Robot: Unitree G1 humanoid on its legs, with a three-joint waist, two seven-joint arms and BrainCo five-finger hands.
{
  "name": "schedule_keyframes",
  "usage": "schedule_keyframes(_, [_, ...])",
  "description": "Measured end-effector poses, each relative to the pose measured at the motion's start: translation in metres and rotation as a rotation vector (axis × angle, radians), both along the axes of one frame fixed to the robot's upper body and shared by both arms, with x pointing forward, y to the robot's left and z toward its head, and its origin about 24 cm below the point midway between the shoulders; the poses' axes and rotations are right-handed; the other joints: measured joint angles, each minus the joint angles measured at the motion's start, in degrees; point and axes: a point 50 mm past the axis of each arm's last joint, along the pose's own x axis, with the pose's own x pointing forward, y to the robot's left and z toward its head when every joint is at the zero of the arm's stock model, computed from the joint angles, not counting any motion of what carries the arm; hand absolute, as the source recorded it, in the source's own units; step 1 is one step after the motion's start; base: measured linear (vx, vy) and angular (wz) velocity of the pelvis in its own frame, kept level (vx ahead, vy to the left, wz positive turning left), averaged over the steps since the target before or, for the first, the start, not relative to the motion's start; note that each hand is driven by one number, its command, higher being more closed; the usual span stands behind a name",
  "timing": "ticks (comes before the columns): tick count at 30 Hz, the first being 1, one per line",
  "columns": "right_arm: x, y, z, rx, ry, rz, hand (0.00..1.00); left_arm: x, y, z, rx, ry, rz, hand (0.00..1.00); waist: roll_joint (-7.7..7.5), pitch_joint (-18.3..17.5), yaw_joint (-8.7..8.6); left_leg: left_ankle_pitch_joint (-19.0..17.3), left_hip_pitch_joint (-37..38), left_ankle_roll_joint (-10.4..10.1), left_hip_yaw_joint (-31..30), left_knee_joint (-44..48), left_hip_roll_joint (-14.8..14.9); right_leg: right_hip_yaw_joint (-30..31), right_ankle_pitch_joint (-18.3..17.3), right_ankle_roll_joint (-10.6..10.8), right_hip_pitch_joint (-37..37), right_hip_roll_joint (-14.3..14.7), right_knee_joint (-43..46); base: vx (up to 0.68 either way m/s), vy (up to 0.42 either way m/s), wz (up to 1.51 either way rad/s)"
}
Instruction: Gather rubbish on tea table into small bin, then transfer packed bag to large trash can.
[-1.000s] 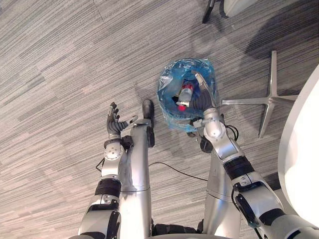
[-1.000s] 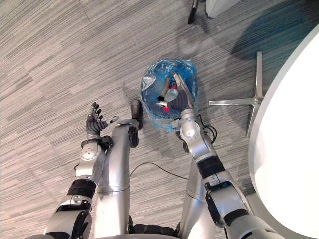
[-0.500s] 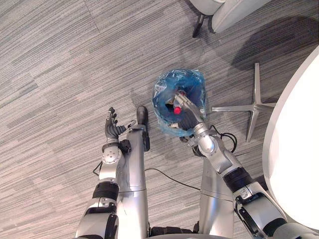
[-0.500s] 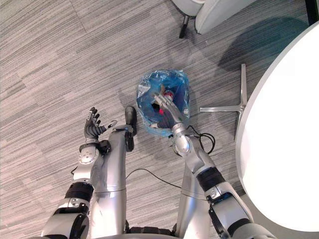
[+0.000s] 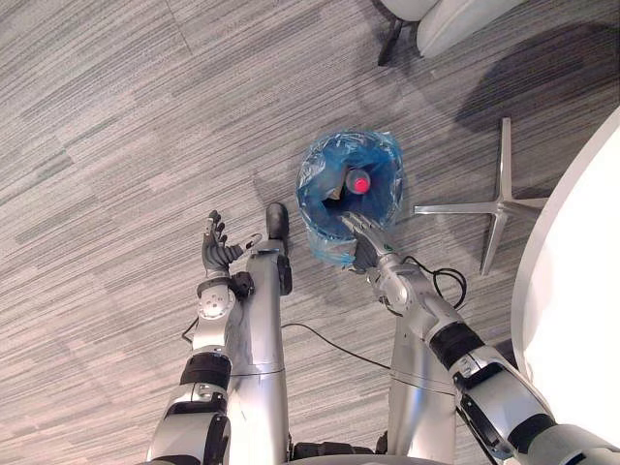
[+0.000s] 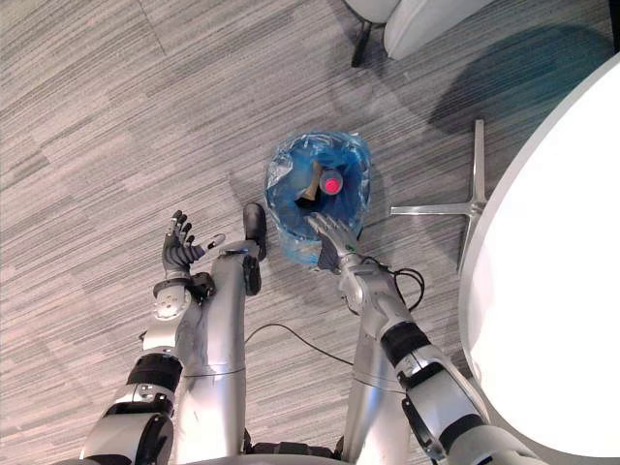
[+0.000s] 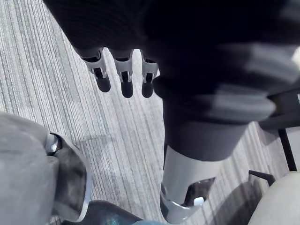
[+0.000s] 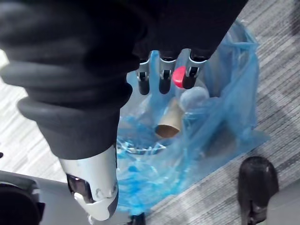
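Observation:
A small bin lined with a blue plastic bag [image 5: 341,208] stands on the carpet in front of me. Inside it lie a clear bottle with a red cap [image 5: 359,182] [image 8: 179,77] and a cardboard tube [image 8: 169,123]. My right hand [image 5: 366,240] hovers at the bin's near rim, fingers [image 8: 162,77] straight and holding nothing. My left hand [image 5: 219,248] is raised over the carpet to the bin's left, fingers [image 7: 124,77] spread and empty.
A white round table [image 5: 581,320] fills the right edge, with a silver star-shaped base leg [image 5: 494,206] on the floor beside the bin. A chair's leg and pale seat [image 5: 441,21] show at the back.
My right hand has pulled back out of the bin to its near rim and the red-capped bottle still lies in the bag. The camera has shifted a little.

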Motion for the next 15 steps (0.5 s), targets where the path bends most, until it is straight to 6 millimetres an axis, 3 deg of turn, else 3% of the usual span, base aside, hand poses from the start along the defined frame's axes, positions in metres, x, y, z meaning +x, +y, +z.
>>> schedule_keyframes(5, [0.004, -0.004, -0.003, -0.06, 0.012, -0.029, 0.0, 0.003, -0.001, 0.003, -0.008, -0.011, -0.002, 0.0, 0.22, -0.38, 0.07, 0.01, -1.13, 0.0, -0.32, 0.03, -0.1, -0.23, -0.2, -0.33, -1.18, -0.11, 0.48, 0.0, 0.006, 0.02])
schedule_keyframes(6, [0.004, -0.004, -0.003, -0.061, 0.013, -0.031, 1.0, 0.003, -0.001, 0.004, -0.008, -0.013, -0.002, 0.0, 0.23, -0.39, 0.09, 0.03, -1.29, -0.04, -0.4, 0.03, -0.12, -0.28, -0.22, -0.36, -1.32, -0.11, 0.49, 0.0, 0.007, 0.03])
schedule_keyframes(15, [0.014, -0.002, 0.005, -0.084, 0.01, -0.043, 1.0, 0.005, -0.006, 0.007, -0.033, -0.024, -0.012, 0.0, 0.77, -1.45, 0.25, 0.3, -3.62, -0.47, -1.18, 0.21, -0.84, -1.01, -0.79, -0.92, -3.43, -0.92, 1.43, 0.01, 0.006, 0.06])
